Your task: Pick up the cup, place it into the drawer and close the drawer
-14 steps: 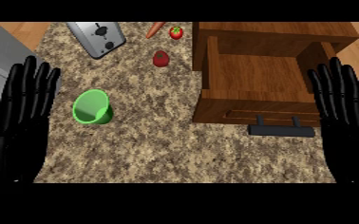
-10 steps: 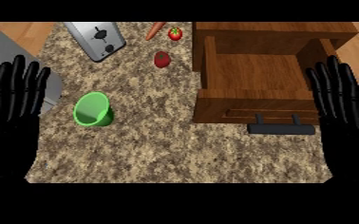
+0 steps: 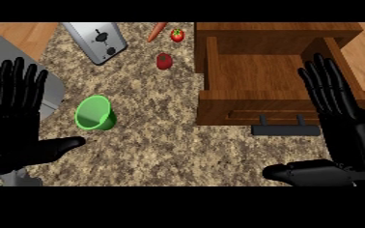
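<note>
**Cup on the counter, drawer open, both hands spread**

The green cup (image 3: 95, 112) stands upright on the speckled counter (image 3: 164, 145), left of the wooden drawer (image 3: 264, 77), which stands pulled open with its dark handle (image 3: 285, 129) in front. The left hand (image 3: 21, 125) shows just left of the cup, fingers straight, holding nothing. The right hand (image 3: 339, 121) is likewise flat and empty over the drawer's right side. Behind the cup sit a toaster (image 3: 96, 41), a carrot (image 3: 157, 31) and two red fruits (image 3: 164, 61).

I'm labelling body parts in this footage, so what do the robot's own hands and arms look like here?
Both hands are glossy black all over, with long slender segmented fingers and a thicker thumb. The left hand shows at the view's left, the right hand at its right. No markings or cables show. A small grey piece, probably forearm, shows under the left hand.
</note>
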You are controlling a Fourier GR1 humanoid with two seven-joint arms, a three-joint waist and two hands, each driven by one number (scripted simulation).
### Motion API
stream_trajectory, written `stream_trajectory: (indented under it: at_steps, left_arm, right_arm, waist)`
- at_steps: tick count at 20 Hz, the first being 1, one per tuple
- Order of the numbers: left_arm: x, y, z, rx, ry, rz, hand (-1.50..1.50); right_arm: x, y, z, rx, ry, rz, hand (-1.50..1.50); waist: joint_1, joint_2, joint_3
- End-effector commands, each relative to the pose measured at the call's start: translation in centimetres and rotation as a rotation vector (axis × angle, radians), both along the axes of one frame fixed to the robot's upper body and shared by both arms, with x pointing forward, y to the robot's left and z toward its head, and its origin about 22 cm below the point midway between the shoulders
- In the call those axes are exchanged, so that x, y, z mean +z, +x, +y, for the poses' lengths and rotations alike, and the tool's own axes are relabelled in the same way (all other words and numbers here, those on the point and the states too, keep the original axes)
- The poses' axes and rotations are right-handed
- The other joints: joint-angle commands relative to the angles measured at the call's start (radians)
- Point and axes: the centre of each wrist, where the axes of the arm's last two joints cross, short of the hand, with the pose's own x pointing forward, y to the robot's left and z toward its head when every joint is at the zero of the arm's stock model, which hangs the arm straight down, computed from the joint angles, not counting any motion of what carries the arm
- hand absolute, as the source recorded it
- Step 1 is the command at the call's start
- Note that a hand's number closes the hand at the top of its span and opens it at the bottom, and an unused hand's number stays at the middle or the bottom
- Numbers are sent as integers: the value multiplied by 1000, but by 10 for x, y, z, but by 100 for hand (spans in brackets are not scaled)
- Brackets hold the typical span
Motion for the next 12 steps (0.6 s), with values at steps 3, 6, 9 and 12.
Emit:
stream_trajectory:
  at_steps: [3, 6, 9, 12]
  left_arm:
    - [-30, 25, 16, 44, -22, 82, -150]
    - [-45, 27, 30, 87, -10, 118, -150]
    - [-73, 23, 31, 86, 8, 161, -150]
    - [-95, 22, 52, 94, -2, 190, -150]
  right_arm:
    - [-27, 2, 15, 16, 5, 16, -150]
    - [9, 30, -12, 16, -2, 13, -150]
    - [23, 43, -11, 39, -7, -4, -150]
    - [2, 53, -15, 35, -22, -10, -150]
  waist:
    - [-6, 0, 2]
    - [-3, 0, 2]
    - [-2, 0, 2]
    - [0, 1, 2]
